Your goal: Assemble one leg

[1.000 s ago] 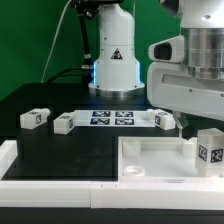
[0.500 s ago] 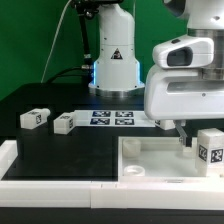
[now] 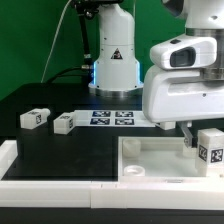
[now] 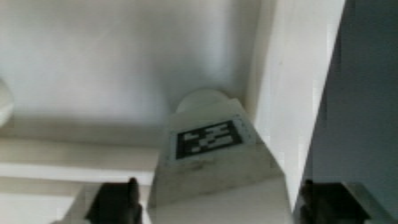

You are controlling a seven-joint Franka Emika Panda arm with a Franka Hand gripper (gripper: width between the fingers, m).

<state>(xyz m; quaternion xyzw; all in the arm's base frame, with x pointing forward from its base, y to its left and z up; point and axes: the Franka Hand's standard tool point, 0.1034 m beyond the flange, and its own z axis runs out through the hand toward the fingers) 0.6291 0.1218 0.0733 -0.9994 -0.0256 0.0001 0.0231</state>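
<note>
My gripper (image 3: 187, 140) hangs low over the right part of the large white tray (image 3: 150, 160). A small white leg (image 3: 210, 146) with a black-and-white tag stands on the tray just to the exterior view's right of the fingers. In the wrist view a tagged leg (image 4: 217, 150) lies between my two dark fingertips (image 4: 118, 201), with a narrow gap on each side. The gripper (image 4: 222, 205) is open. Two more legs (image 3: 35, 118) (image 3: 63, 124) lie on the black table at the left.
The marker board (image 3: 112, 118) lies flat at the table's middle back. The arm's white base (image 3: 113, 60) stands behind it. The tray's raised rim (image 3: 125, 150) borders the gripper's space. A white ledge (image 3: 60, 190) runs along the table's front.
The gripper has turned in place, close to the leg on the tray. It now partly hides the leg that lay by the marker board's right end.
</note>
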